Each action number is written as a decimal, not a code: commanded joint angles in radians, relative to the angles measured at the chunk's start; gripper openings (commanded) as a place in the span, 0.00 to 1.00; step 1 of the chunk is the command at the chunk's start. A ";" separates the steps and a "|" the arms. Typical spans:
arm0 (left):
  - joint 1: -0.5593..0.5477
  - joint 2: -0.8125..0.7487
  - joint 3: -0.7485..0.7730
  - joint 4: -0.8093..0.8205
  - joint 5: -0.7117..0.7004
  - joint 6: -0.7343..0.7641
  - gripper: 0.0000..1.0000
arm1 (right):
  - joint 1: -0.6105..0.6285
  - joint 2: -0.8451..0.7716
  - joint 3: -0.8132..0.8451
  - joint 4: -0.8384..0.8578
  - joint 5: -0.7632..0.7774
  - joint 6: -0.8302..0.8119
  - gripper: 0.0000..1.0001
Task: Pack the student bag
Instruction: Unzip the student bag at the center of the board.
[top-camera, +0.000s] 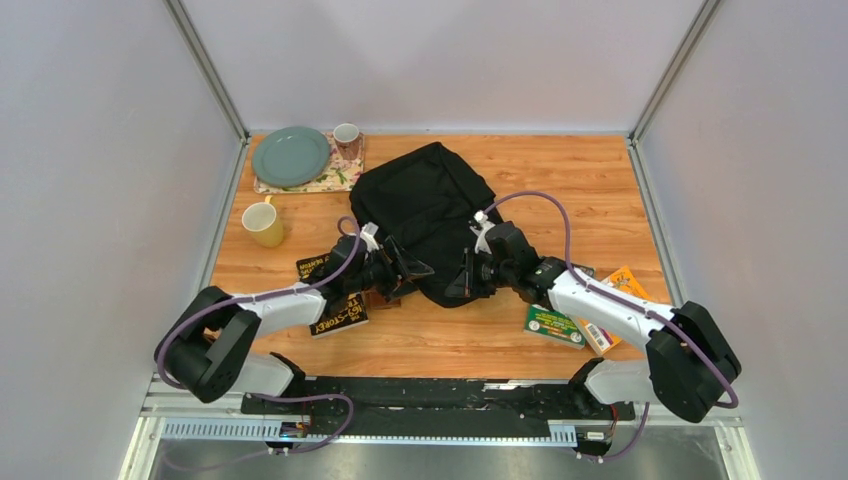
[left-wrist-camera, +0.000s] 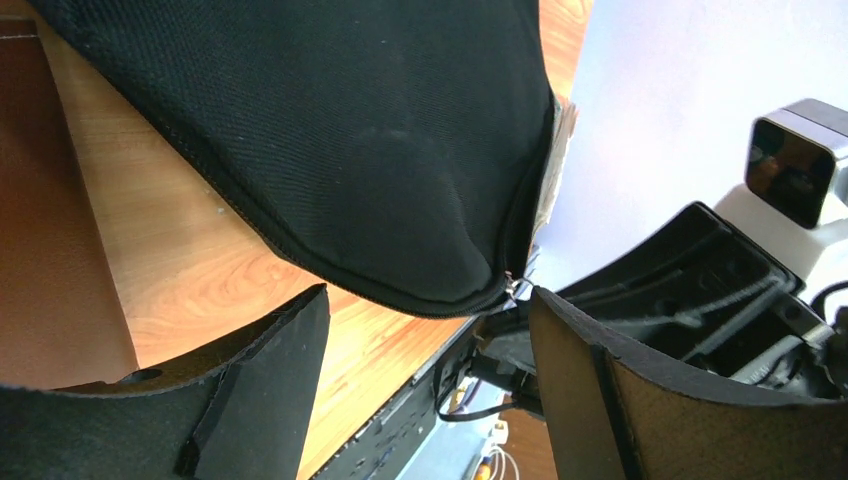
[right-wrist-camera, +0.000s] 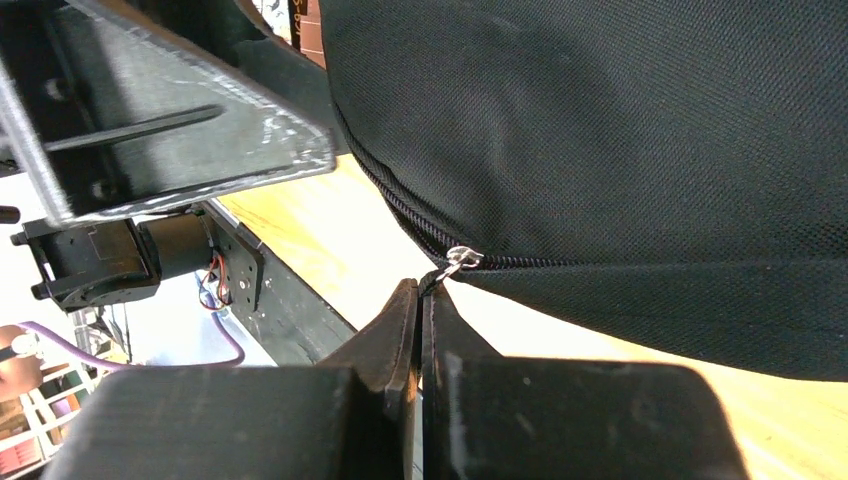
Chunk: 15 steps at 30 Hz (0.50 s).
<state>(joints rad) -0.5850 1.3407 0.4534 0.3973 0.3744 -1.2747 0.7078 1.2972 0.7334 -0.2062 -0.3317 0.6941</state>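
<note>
One student bag (top-camera: 425, 215), black woven fabric, lies on counter (top-camera: 600, 190); contents hidden. Right hand (right-wrist-camera: 420, 295) pinched closed on zip pull (right-wrist-camera: 459, 259); left hand (left-wrist-camera: 428, 305) wide, holding nothing.

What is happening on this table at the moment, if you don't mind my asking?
The two arms are working on the black student bag, which lies mid-table. The right gripper is shut on the zipper pull at the bag's near edge. The left gripper is open at the bag's near left corner, holding nothing. The books lie on the table under the arms, not yet packed.
</note>
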 joint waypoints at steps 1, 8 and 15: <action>-0.012 0.063 0.004 0.116 -0.009 -0.058 0.80 | 0.010 -0.027 0.006 0.024 -0.038 -0.030 0.00; -0.001 0.118 0.064 0.015 0.011 0.115 0.18 | 0.015 -0.004 0.058 -0.099 0.000 -0.106 0.00; 0.122 0.107 0.073 -0.070 0.127 0.325 0.00 | -0.044 0.001 0.080 -0.180 0.057 -0.140 0.00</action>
<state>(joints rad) -0.5488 1.4551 0.5014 0.4007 0.4519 -1.1397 0.7055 1.3079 0.7738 -0.3233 -0.3157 0.5999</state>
